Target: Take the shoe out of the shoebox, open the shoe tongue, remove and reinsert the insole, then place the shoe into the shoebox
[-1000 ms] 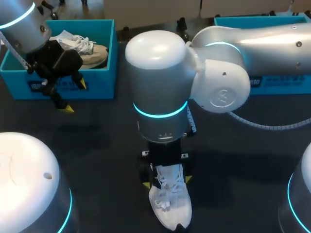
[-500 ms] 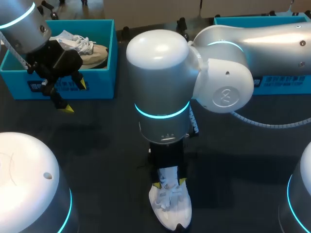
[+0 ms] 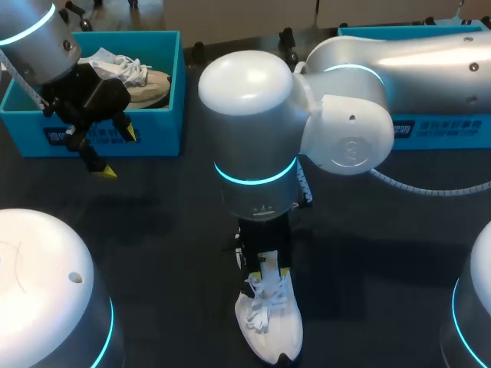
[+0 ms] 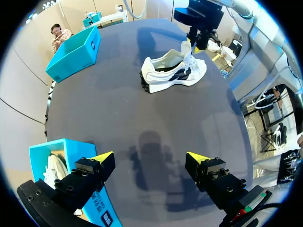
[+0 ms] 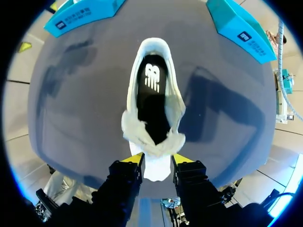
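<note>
A white shoe point(image 3: 270, 326) with dark side marks lies on the dark table near its front edge, its toe towards me. In the right wrist view its black insole point(image 5: 152, 101) shows inside the shoe point(image 5: 134, 90). My right gripper point(image 5: 156, 159) is shut on the white tongue point(image 5: 156, 169), which stands up between its yellow tips. The head view shows the same gripper point(image 3: 265, 270) pointing straight down over the shoe's laces. My left gripper point(image 4: 150, 158) hangs open and holds nothing, just in front of the blue shoebox point(image 3: 165, 115) at the back left point(image 3: 111, 153).
The blue shoebox point(image 4: 40, 156) holds a second, pale shoe point(image 3: 130, 73). Another blue box point(image 3: 445, 130) stands at the back right, partly behind my right arm. Bare dark table lies between the boxes and the shoe.
My right gripper's fingers have come together onto the shoe's tongue, and the gripper has shifted slightly over the shoe. My left arm has kept still.
</note>
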